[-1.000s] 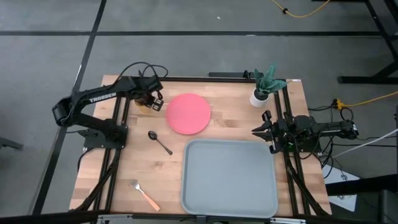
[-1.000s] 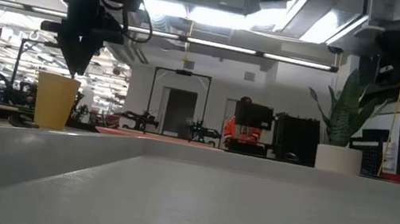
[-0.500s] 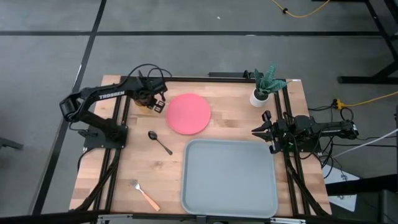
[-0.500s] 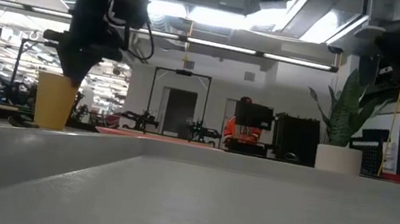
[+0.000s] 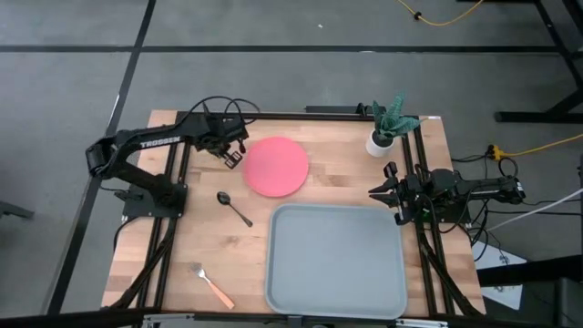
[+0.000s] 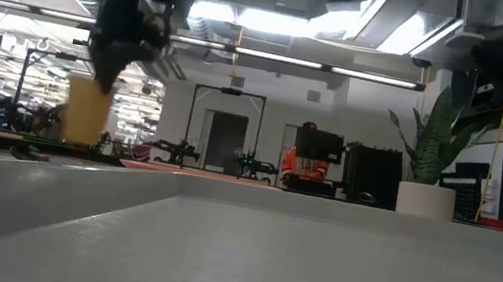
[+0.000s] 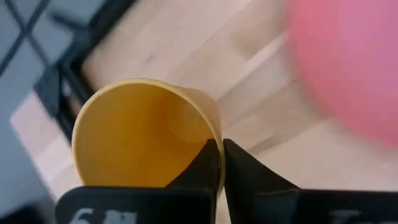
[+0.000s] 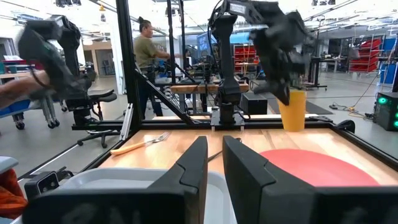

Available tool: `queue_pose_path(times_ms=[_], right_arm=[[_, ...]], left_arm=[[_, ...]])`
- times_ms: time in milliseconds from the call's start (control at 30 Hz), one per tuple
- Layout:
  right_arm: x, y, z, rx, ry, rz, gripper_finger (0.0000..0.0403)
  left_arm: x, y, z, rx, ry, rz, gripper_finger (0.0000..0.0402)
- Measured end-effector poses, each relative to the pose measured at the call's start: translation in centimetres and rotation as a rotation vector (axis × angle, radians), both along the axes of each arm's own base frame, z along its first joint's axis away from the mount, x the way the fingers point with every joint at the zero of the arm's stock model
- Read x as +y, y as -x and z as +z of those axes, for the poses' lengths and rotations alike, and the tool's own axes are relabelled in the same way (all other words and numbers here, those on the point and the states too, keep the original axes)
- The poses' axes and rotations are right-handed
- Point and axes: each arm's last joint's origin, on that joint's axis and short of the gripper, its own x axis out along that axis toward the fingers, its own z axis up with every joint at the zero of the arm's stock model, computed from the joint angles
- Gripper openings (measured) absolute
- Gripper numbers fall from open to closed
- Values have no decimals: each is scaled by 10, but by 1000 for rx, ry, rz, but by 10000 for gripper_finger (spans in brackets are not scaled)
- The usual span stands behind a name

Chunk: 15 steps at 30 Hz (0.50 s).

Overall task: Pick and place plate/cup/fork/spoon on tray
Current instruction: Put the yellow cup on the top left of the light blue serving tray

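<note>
— What sits on the wooden desk [image 5: 182, 246] besides the tableware?

— A white pot with a green plant [image 5: 384, 128] at the far corner, just beyond the right arm's jaws and well apart from the left arm's jaws.

— And around the desk?

— A yellow cable [image 5: 446, 18] on the grey floor. Past the right jaws, in the room behind, a person [image 8: 148, 56] stands at a workbench, with red shelving [image 8: 364, 53] off to one side.

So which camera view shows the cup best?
The left wrist view: the cup fills it, its rim pinched by the left end effector. Low and right wrist views show it small; the high view hides it.
</note>
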Motion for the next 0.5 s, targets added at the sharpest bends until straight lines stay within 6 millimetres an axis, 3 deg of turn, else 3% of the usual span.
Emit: queue_pose_path(times_ms=[100,267,500], right_arm=[[0,0,0,0,0,0,56],[0,0,0,0,0,0,56],[0,0,0,0,0,0,56]], left_arm=[[-22,-13,30,-159,-35,-109,3],[-71,-44,60,-460,9,-342,2],[-147,-87,56,-683,10,-598,2]])
